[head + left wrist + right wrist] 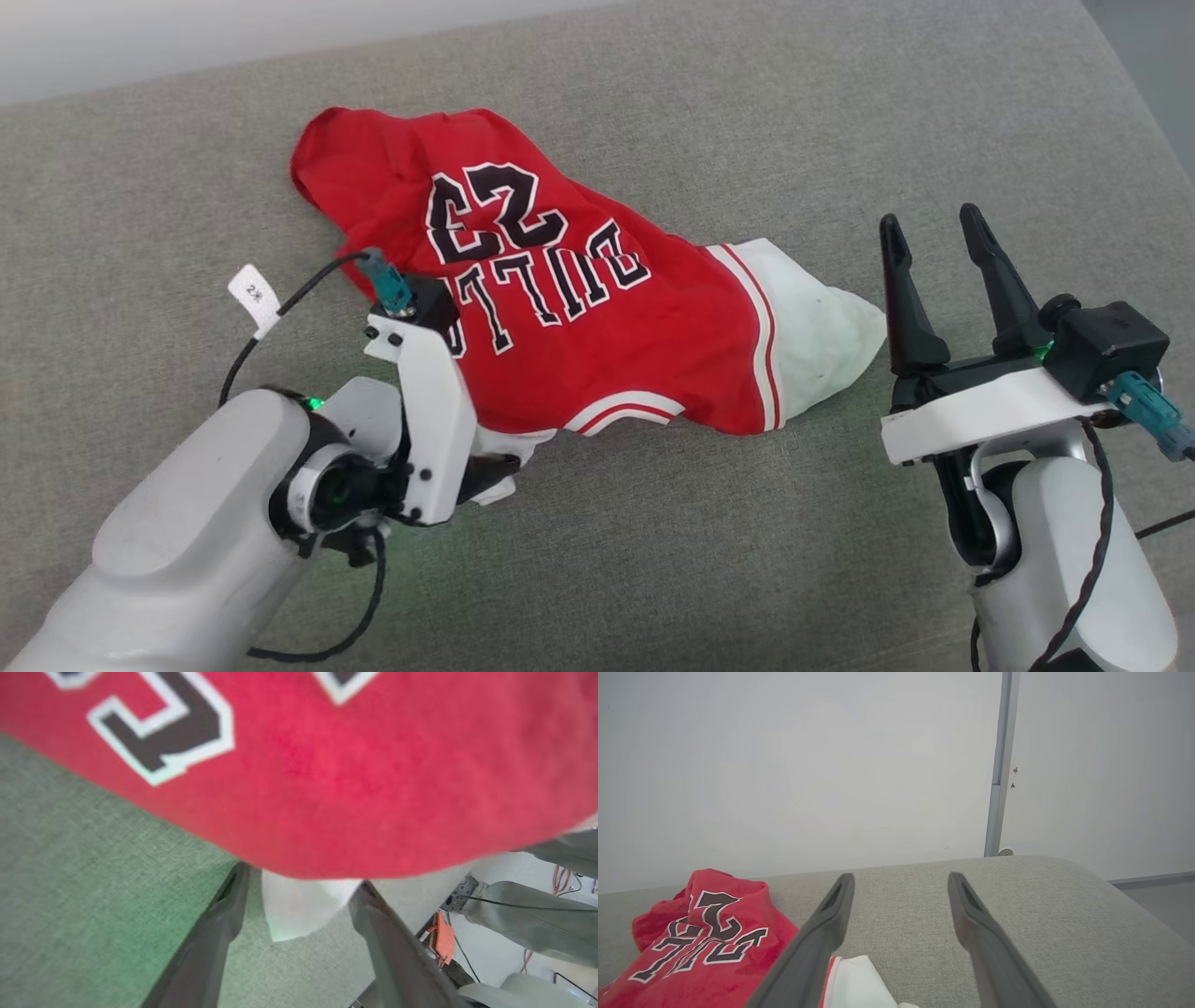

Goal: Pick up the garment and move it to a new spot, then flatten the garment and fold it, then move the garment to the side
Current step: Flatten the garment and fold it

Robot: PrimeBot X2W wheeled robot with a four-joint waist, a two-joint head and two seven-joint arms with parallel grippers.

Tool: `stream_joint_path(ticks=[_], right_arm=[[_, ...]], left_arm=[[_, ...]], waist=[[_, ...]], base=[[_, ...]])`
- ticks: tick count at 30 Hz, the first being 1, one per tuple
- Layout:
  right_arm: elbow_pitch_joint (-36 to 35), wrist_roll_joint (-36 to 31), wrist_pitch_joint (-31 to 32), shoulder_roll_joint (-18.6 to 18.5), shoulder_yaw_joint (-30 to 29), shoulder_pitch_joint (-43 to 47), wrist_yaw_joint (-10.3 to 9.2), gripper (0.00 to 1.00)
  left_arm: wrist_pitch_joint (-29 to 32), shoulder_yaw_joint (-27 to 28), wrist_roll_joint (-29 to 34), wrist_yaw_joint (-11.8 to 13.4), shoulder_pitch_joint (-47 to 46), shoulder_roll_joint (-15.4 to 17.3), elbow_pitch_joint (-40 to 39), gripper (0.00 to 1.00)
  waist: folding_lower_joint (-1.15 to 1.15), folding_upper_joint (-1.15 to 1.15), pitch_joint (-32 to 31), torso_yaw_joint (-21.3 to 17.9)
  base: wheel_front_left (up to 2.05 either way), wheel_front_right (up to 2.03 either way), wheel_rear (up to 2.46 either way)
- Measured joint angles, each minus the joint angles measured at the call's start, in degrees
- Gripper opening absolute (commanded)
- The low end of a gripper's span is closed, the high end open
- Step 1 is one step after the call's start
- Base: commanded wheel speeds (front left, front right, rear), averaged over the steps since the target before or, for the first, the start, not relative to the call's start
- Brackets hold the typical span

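While the garment (597,317) lies crumpled on the grey cushion (840,560), my left tool (301,891), released, straddles its white corner (299,910); right tool (932,224) hovers released beside the sleeve (822,327). Lifting, flattening, folding all remain.

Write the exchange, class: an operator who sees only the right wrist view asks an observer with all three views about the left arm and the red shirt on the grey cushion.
Operator: I see my own open jaws above the cushion and the shirt off to one side. Where is the left arm?
Observer: In the head view, the left arm's jaws lie low on the grey fabric cushion, at the near edge of the crumpled red jersey-style T-shirt with white sleeves and black BULLS 23 lettering.
Operator: Have they closed on it?
Observer: No. In the left wrist view they stand open, tips at the red edge, with a white cloth fold between them.
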Motion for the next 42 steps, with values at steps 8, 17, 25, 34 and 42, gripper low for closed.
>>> stream_joint_path(ticks=[8,17,25,34,42], right_arm=[[0.96,0.09,-0.51,0.18,0.08,-0.8,0.0,1.0],[1.14,-0.76,-0.3,0.2,-1.0,0.21,-0.01,1.0],[-0.12,-1.63,1.31,-0.18,-2.41,2.27,-0.01,1.0],[-1.78,-1.92,3.08,-0.29,-2.56,3.73,0.0,1.0],[-2.56,-1.91,4.33,-0.54,-2.55,4.76,0.0,1.0]], left_arm=[[-5.61,0.14,1.93,-3.38,-0.83,-1.29,8.24,0.0],[-6.27,3.77,-1.0,-3.49,0.09,2.92,9.61,0.0],[-6.89,8.37,-4.15,-0.08,5.45,9.7,3.27,0.0],[-9.31,12.63,-5.75,3.89,13.88,17.48,-1.92,0.0],[-10.78,13.43,-5.72,6.5,19.56,20.98,-1.31,0.0]], waist=[[0.0,0.0,0.49,-0.06],[0.0,0.0,-1.85,2.31],[0.0,0.0,-4.54,5.31],[0.0,0.0,-6.3,7.56],[0.0,0.0,-6.24,8.37]], base=[[0.0,0.0,0.0],[0.0,0.0,0.0],[0.0,0.0,0.0],[0.0,0.0,0.0],[0.0,0.0,0.0]])
